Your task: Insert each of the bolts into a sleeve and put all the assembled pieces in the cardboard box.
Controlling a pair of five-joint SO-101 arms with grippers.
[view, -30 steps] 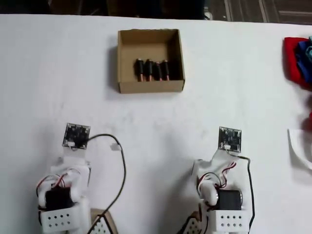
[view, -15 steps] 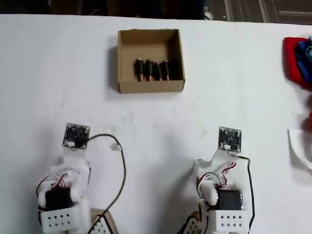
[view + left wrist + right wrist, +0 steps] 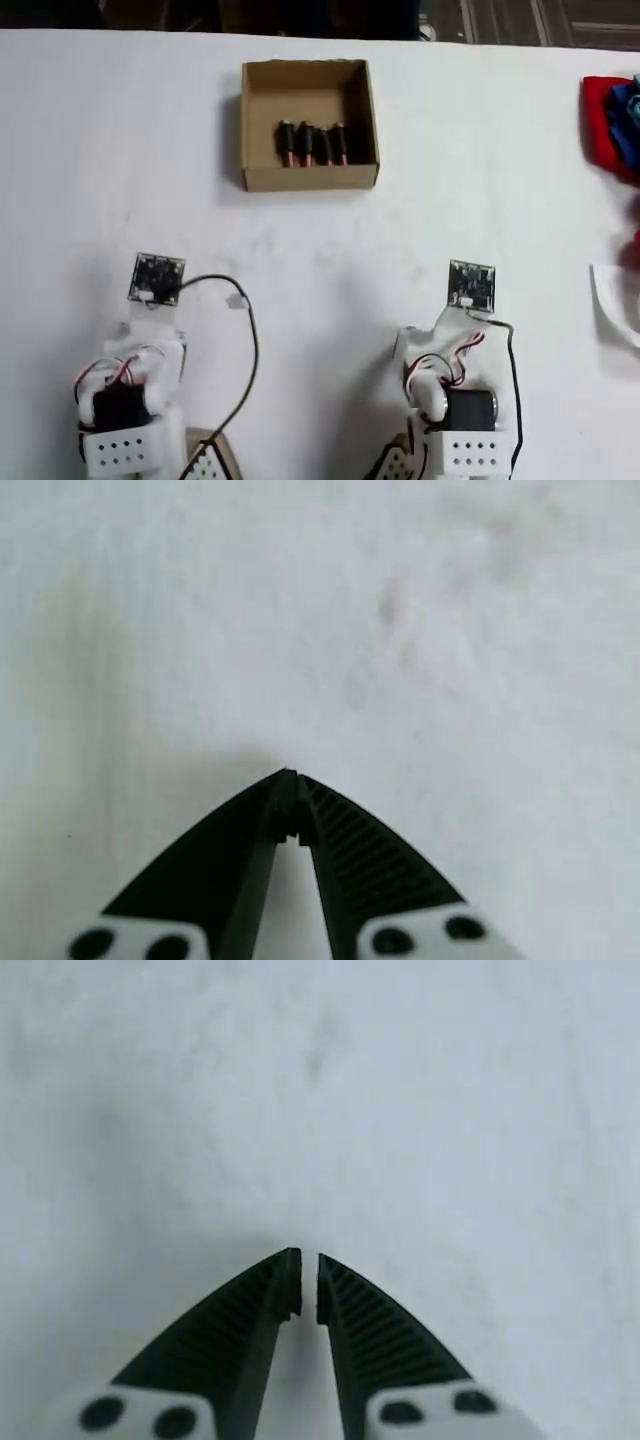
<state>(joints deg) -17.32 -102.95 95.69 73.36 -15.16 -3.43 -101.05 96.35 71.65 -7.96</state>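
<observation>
Work looks finished: take care only not to disturb the box.

On the white table the cardboard box stands well apart from one arm and the other arm, both folded low at the near edge. The box looks light, so if you send an arm forward carelessly, it may push or tip it. The loose cable beside one arm could catch on a joint. The four assembled pieces lie side by side inside the box, and a knock may roll them or slip a bolt out. The left gripper is closed on nothing, and the right gripper is nearly closed, also holding nothing.
</observation>
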